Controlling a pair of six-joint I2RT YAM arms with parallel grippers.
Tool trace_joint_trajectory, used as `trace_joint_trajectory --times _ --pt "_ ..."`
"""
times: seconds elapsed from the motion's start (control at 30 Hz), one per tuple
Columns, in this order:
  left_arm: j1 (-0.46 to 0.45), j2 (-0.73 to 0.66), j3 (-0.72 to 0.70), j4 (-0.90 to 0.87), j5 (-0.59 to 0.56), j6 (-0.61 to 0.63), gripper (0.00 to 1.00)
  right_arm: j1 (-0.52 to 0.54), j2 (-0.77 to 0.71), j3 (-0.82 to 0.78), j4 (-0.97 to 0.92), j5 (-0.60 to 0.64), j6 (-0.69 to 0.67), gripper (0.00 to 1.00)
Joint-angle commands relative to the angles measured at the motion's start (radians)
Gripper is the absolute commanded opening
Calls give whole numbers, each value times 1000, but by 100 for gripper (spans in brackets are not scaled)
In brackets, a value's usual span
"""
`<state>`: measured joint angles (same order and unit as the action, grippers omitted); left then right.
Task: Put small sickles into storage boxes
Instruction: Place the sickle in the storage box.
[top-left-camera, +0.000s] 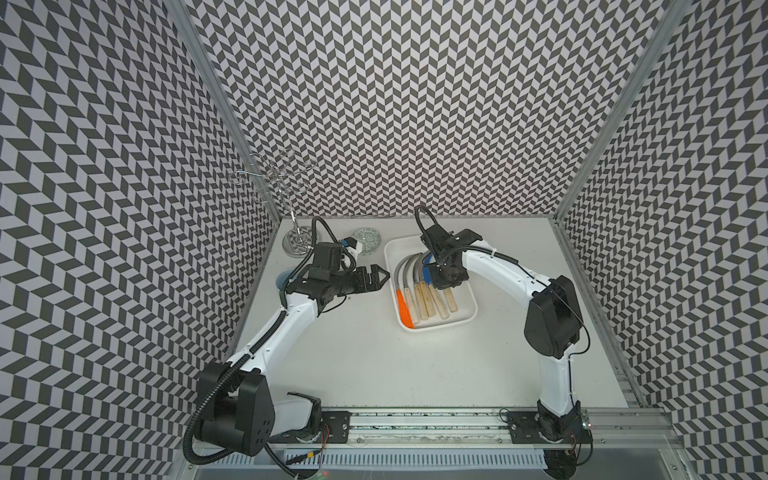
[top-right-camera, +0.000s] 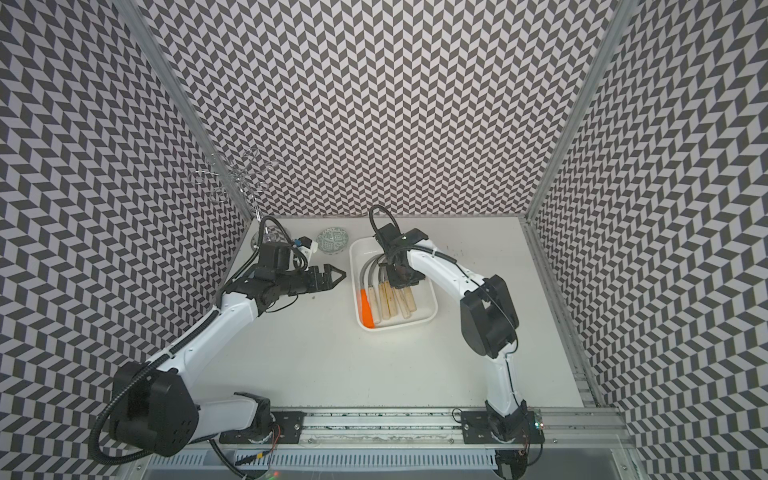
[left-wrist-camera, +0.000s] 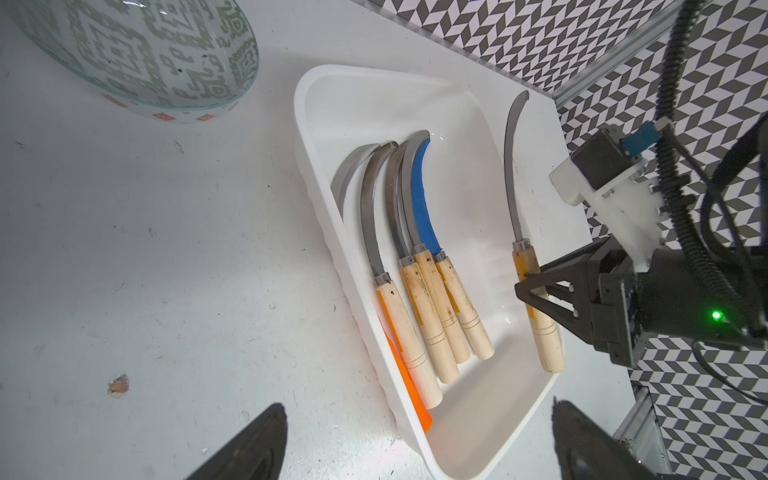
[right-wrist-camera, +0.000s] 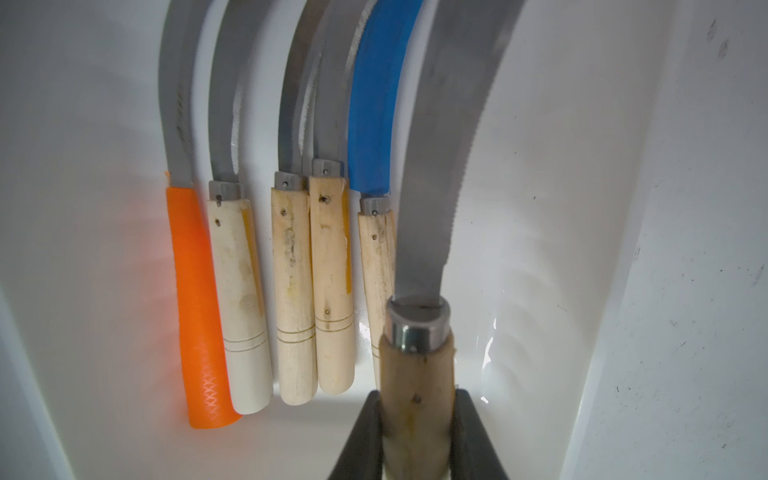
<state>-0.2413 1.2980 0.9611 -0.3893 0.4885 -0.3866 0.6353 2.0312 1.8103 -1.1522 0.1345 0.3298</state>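
The last sickle (right-wrist-camera: 428, 166) was clamped by the right gripper (right-wrist-camera: 417, 399), the left gripper (left-wrist-camera: 417, 409) spread wide; if dropped from apparent height, neighbouring sickles (right-wrist-camera: 291, 270) could be struck.

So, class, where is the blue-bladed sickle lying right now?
In the left wrist view, the blue-bladed sickle lies in the white tray, at the end of the row nearest the right claw, which holds a sixth sickle.

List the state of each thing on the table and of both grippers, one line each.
tray: on the table, partly filled.
five sickles: lying side by side in the tray.
sixth sickle: gripped by its handle over the tray.
right gripper: shut on the sixth sickle.
left gripper: open, empty, beside the tray.
bowl: upright, empty.
mug: mostly hidden behind the left arm.
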Motion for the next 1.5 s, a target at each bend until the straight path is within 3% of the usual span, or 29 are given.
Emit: trace_joint_trajectory --times 0.0,0.8,1.47 --pt "5 4 -11 24 12 3 100 7 4 -21 -1 19 -18 11" --pt "11 12 -12 29 15 2 99 14 25 -126 85 23 -26 11" --pt "17 16 -14 29 18 1 100 47 98 -124 74 112 -38 10"
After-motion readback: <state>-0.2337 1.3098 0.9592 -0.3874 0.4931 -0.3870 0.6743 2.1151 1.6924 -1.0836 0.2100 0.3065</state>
